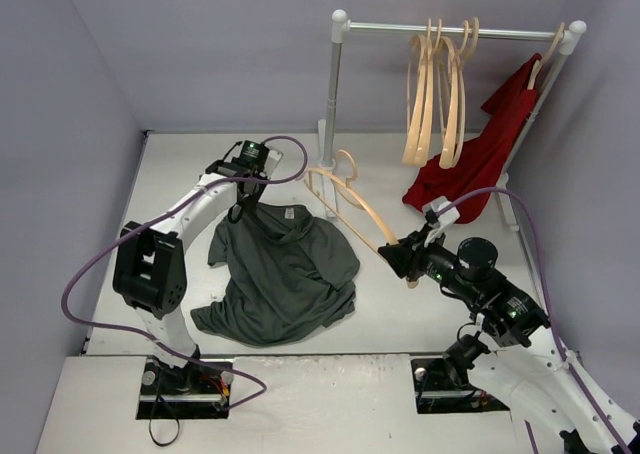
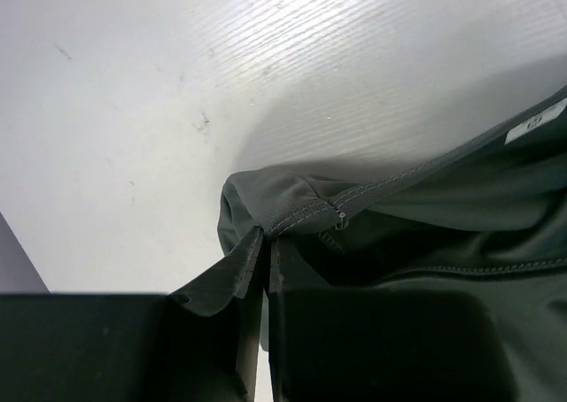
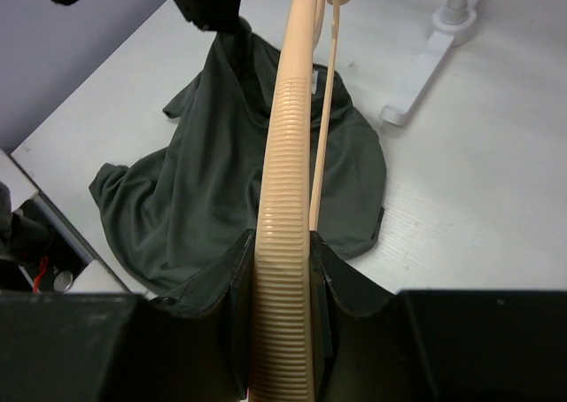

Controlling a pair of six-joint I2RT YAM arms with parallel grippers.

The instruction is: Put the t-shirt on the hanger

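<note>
The dark grey-green t-shirt (image 1: 285,274) lies crumpled on the white table, its collar toward the back. My left gripper (image 1: 240,207) is shut on the collar hem (image 2: 301,214) at the shirt's back left corner, a hand's width above the table. My right gripper (image 1: 398,256) is shut on the ribbed arm of the pale wooden hanger (image 1: 345,199). The hanger reaches from my fingers up and left, over the shirt's right edge, its hook toward the rack base. In the right wrist view the hanger (image 3: 288,172) runs straight up between my jaws, with the t-shirt (image 3: 204,181) below it.
A white rack (image 1: 335,84) stands at the back with several more pale hangers (image 1: 440,94) and a bright red garment (image 1: 480,159) on its rail. Grey walls close in the left, back and right. A purple cable (image 1: 290,164) loops by the left arm.
</note>
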